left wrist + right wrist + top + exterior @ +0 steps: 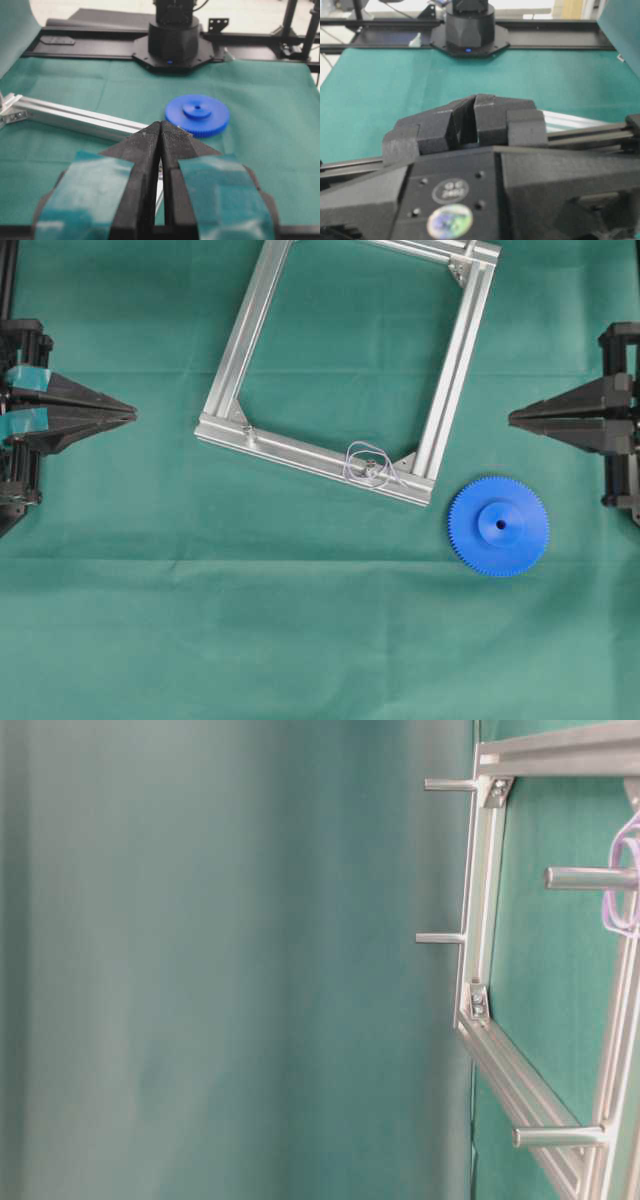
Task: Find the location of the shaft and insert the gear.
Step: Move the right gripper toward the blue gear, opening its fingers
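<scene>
Overhead — gear (498,525) beside right fingers (512,420)

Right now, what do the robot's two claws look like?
Both are matte black plastic with long fingers tapering to a point. The left gripper has teal tape wrapped around its fingers and fine ridges near the tips. The right gripper is bare black, with small screw holes and a round shiny sticker on its body.

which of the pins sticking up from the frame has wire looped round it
The shaft on the frame's lower rail, near its lower right corner by the blue gear. Thin wire loops circle it alone.
</scene>
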Motion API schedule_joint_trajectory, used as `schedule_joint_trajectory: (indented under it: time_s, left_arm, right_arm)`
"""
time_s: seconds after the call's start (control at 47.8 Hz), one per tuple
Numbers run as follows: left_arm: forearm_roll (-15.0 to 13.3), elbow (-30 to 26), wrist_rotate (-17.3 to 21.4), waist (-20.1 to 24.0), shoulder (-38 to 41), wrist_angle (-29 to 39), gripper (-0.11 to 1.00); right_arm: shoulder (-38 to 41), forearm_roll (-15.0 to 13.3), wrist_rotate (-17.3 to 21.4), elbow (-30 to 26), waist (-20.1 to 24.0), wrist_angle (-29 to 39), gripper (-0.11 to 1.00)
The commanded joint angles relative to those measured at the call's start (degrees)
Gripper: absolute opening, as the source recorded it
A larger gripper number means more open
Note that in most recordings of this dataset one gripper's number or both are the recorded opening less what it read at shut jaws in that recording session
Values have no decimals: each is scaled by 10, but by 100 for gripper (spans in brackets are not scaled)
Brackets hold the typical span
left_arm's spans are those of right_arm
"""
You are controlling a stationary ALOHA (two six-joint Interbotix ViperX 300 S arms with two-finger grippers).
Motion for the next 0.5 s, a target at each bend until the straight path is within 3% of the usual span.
schedule_joint_trajectory:
  time_s: [0.0,0.209,0.293,0.481]
  left_arm:
    - [-2,-14,1,2,5,-2,1]
    - [-2,-15,-1,2,5,3,1]
    - [-2,-15,0,2,5,3,1]
    - [-2,-15,-1,2,5,3,1]
  right_arm:
    - [-4,1,1,-17,-4,12,2]
    - [-11,2,17,-23,-4,36,4]
    - [-11,2,32,-25,-4,53,22]
    - [-9,2,42,-31,-4,97,77]
